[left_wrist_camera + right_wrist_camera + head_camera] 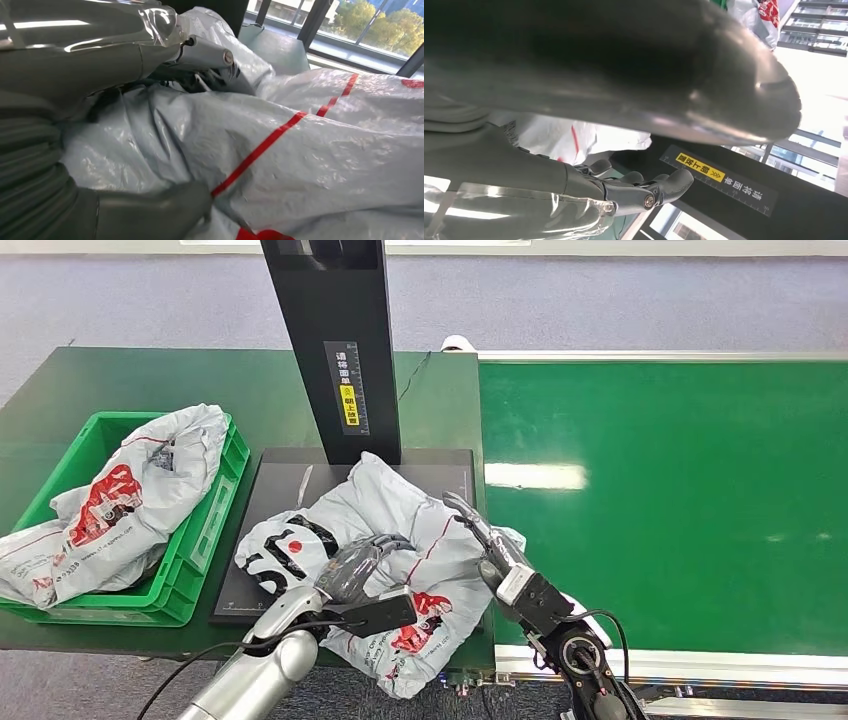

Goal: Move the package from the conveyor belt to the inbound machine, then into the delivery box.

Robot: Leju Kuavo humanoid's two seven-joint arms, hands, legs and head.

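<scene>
On the black scanner plate (262, 472) | left hand (362, 568) is gripping crumpled grey plastic package (400, 520) | right hand (487, 537), at 3 o'clock of it, is resting fingers spread, holding nothing.

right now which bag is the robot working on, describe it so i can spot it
Find the tall black post; on the dark plate at its foot lies a crumpled grey bag with red and black print. Unlike the similar bag in the green crate, both robot hands touch it.

High head view, close wrist views
</scene>
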